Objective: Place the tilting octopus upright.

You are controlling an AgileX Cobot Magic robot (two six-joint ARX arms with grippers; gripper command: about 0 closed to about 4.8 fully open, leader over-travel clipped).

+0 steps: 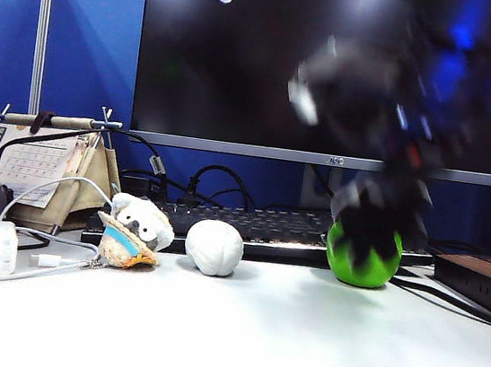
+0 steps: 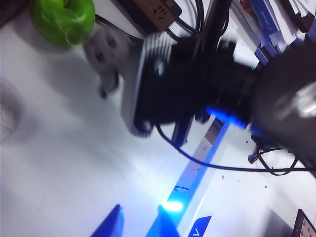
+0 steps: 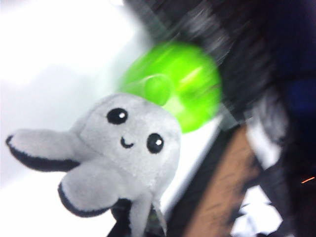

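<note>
Three cameras: one low at the counter's edge, two riding the wrists.

The exterior view sits almost level with the white counter, facing the keyboard and dark monitor behind it. The left wrist view looks down from well above — onto the other arm. The right wrist view is close in, the octopus filling much of its frame. All three share the green apple — the octopus shows in both wrist views.

White desk — blue partition
</note>
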